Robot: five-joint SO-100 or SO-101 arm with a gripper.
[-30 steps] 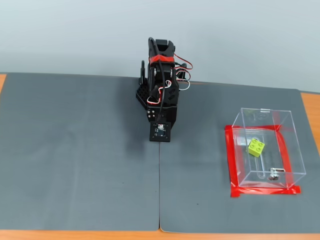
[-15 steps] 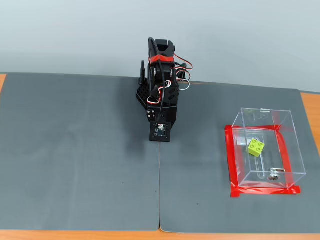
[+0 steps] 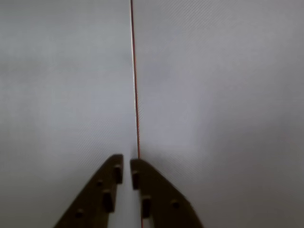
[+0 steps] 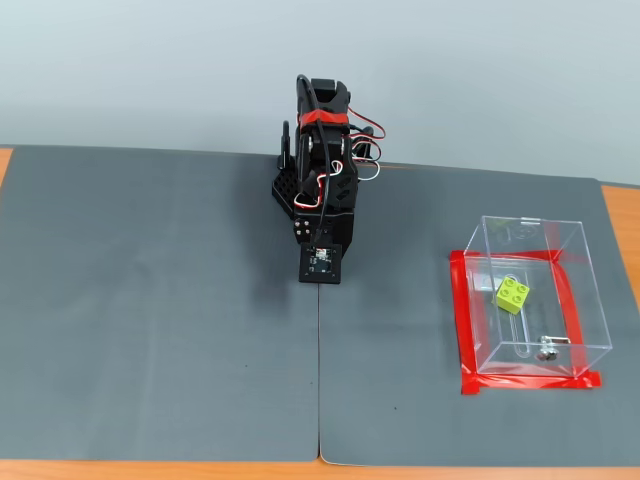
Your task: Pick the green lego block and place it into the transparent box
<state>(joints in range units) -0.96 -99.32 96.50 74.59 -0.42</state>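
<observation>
Green lego block (image 4: 513, 293): lay inside transparent box (image 4: 560, 262) near the mat's (image 4: 150, 300) right edge. Gripper (image 3: 127, 171): jaws nearly closed, empty, folded at mat's rear centre. Step: placement apparently complete. Next: none evidently required; arm rested.

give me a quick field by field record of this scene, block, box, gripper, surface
block: green lego block, inside the box, studs up
box: transparent box, on the right of the fixed view, red tape around its base, small metal piece inside
gripper: gripper shut, empty, folded near the arm's base, away from the box
surface: grey mat with a seam under the gripper
</observation>
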